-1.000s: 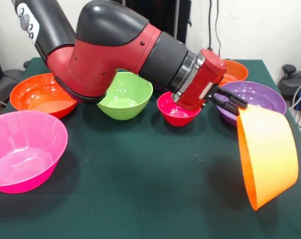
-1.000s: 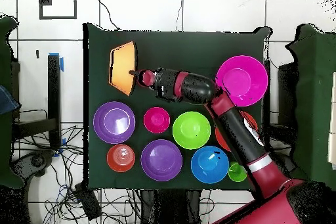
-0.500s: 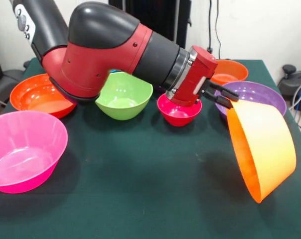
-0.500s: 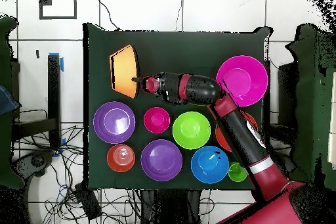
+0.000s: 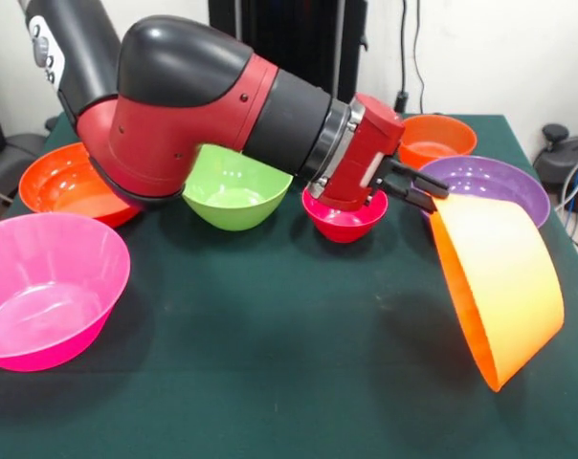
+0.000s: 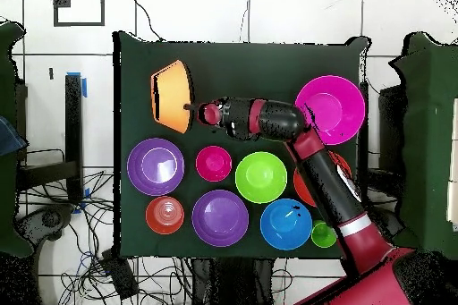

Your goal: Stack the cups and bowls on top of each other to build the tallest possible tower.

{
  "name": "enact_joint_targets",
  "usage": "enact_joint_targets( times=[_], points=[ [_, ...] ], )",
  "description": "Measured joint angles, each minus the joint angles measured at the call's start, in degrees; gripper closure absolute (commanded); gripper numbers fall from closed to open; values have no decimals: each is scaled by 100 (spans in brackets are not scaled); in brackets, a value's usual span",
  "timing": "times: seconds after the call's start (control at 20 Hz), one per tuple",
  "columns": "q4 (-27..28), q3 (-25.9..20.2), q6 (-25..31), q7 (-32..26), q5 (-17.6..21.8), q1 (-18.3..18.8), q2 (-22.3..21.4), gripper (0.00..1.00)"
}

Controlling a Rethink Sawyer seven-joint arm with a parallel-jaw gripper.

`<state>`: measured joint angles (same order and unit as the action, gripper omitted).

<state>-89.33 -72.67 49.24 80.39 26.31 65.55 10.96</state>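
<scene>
We see the dark green desk (image 5: 270,363) with glossy plastic bowls on it. The red and black robot arm (image 5: 203,105) lies low across the desk, and its gripper (image 5: 425,199) has the jaws closed narrow on the upper rim of the large orange plastic bowl (image 5: 504,287). This bowl hangs tilted on its side above the desk, its opening turned sideways; the wall is smooth and tapered. In the overhead view it is near one corner of the desk (image 6: 170,97).

The large pink bowl (image 5: 45,287) stands upright near the opposite side of the desk. A wide purple bowl (image 5: 490,184) stands just behind the held bowl. The red-orange bowl (image 5: 64,182) is partly hidden behind the arm, and the green bowl (image 5: 233,186) stands beside it. The second purple bowl (image 6: 220,217) and the blue bowl (image 6: 286,224) appear only from above. The smaller red-orange bowl (image 5: 440,137) stands at the far edge. The small magenta-red bowl (image 5: 344,212) stands under the gripper's wrist. The small light-green tumbler (image 6: 324,233) stands just beside the blue bowl.
</scene>
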Motion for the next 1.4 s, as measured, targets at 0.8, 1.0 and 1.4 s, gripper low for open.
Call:
enact_joint_targets(
  times=[0.8, 1.0, 1.4],
  points=[
    [417, 0, 330, 0, -51, 8, 19, 100],
    [538, 0, 361, 0, -51, 8, 20, 100],
    [709, 22, 433, -1, -44, 34, 22, 100]
  ],
)
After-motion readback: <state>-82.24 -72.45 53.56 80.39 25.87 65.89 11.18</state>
